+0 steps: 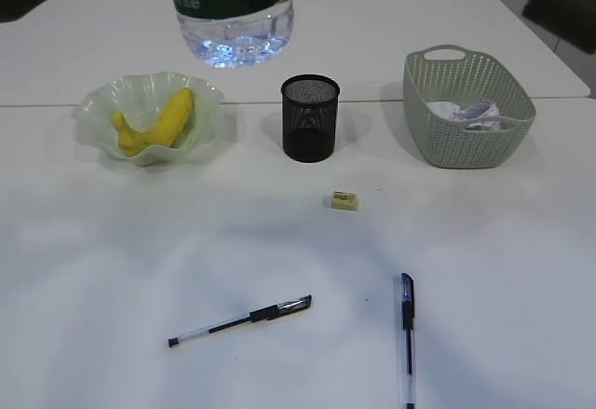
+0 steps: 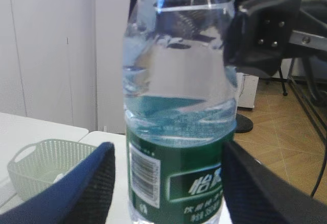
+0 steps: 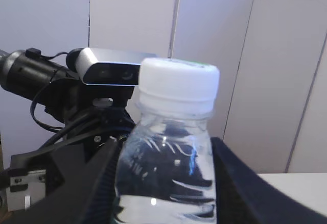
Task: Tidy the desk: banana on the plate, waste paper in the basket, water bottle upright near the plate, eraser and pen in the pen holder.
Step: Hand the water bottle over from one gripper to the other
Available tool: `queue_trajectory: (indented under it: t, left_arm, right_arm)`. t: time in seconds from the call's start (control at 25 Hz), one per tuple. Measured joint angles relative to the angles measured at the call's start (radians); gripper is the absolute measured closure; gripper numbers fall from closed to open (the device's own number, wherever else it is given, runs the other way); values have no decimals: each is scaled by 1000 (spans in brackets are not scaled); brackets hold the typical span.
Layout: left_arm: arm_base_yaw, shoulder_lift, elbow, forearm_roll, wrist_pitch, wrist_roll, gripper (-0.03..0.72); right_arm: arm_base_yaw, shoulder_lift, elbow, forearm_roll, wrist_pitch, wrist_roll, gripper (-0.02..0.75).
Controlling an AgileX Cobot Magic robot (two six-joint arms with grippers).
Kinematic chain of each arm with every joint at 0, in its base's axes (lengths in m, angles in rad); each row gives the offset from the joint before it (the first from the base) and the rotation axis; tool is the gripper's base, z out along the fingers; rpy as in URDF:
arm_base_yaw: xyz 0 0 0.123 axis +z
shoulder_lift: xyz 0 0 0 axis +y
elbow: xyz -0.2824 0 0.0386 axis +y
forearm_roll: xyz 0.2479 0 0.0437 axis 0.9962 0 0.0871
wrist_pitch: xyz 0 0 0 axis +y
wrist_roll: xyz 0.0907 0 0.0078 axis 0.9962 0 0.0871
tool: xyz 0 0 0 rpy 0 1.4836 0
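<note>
Water bottle (image 1: 235,10) hangs at top centre of the exterior frame, above the tabletop (image 1: 112,269) behind the plate (image 1: 93,111). Left gripper (image 2: 166,183) is open at the labelled body; right gripper (image 3: 163,183) clamps below the white cap (image 3: 179,81). Partly filled, so moderately heavy; thin, smooth plastic will likely flex and slip. Best hold looks like the label band.

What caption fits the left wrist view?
Left gripper is open at the water bottle's label; basket behind.
</note>
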Motion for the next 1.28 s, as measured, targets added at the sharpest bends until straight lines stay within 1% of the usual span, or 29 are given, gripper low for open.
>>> queue_trajectory:
  t: [0.24,0.72,0.8,0.96,1.12,1.28]
  left_arm:
    - [1,0,0,-7,32,19,225]
    - [3,0,0,-9,31,67,221]
    - [3,0,0,-9,27,71,209]
    - [3,-2,0,-9,17,71,161]
    - [3,-2,0,-9,14,72,147]
    - [3,-2,0,-9,20,73,114]
  right_arm:
    - [14,23,0,48,-2,-12,381]
    - [17,25,0,56,4,-29,381]
    - [17,25,0,56,14,-31,381]
    - [17,25,0,56,20,-33,381]
    - [20,28,0,57,23,-35,381]
    - [51,28,0,57,9,-62,381]
